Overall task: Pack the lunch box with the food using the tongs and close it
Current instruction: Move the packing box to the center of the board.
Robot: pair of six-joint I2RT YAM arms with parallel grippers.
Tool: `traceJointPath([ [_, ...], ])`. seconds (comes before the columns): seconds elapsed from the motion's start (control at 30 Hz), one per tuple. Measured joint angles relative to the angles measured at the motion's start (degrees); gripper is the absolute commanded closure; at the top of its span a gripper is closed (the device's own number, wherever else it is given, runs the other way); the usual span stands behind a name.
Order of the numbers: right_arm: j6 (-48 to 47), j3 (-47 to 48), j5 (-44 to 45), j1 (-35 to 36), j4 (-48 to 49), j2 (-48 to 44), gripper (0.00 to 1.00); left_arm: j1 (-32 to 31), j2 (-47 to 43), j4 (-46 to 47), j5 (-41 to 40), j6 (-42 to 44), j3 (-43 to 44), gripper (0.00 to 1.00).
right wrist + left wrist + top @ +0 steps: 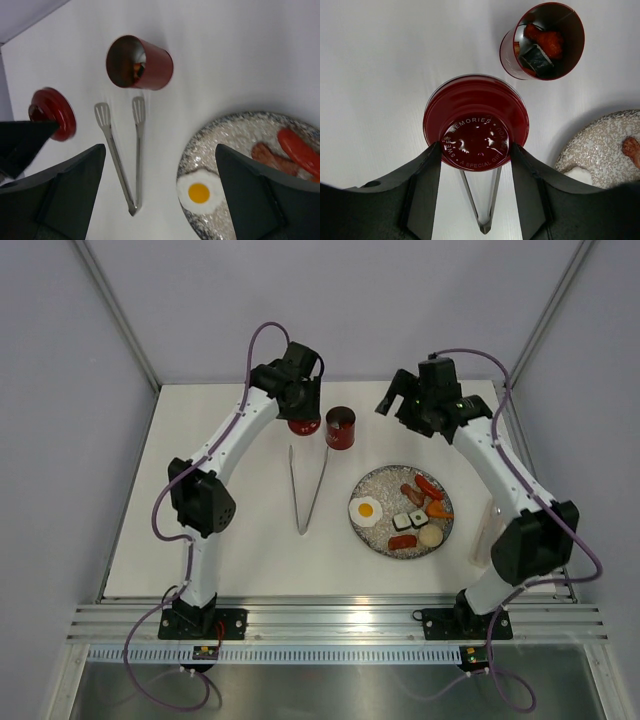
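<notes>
Two glossy red parts make up the lunch box [340, 428], and they sit apart. The cylindrical canister stands upright and uncovered at the far middle of the matte white table [200, 540], its silvery metal inside showing. Its round lid [476, 122] is just to its left, clamped at the raised centre disc (lettering is embossed around that disc) between the black fingers of the left gripper [475, 148]; the lid is held well clear of the table. Inside the canister lie a black-wrapped roll [536, 57] and a bumpy red piece [551, 42]. Slim silver tongs [307, 485] lie flat on the table in a narrow V between lid and plate, slotted tips toward the canister. The round, speckled grey plate [382, 483] holds a white-and-yellow fried egg [366, 509], red sausages [428, 486], sushi rolls [402, 522], an orange carrot piece [438, 508] and a pale round bun [431, 536]. The right gripper [159, 150] hovers over the table beyond the plate, jaws spread wide and empty.
</notes>
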Motion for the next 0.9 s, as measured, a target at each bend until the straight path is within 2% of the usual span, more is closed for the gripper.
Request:
traceJointPath([
  [0.23,2.7,13.0,-12.6,-3.6,11.0,19.8,0.01,0.6,-2.4,0.5,0.1,0.8,0.0,0.76],
  [0.43,9.4,21.2,-17.6,-5.2,19.0,35.1,0.01,1.3,-2.9,1.1,0.7,1.6,0.0,0.76],
  [0.57,14.9,22.0,-18.8,-5.5,26.4,40.9,0.01,1.4,-2.9,1.4,1.5,1.7,0.0,0.76],
  [0.77,22.4,31.7,-22.3,-5.5,33.5,52.8,0.00,1.5,-3.0,1.7,2.4,2.2,-0.2,0.76],
  [0.9,26.0,34.0,-24.5,-5.3,36.1,56.7,0.00,1.5,-4.0,2.2,2.6,2.7,-1.6,0.76],
])
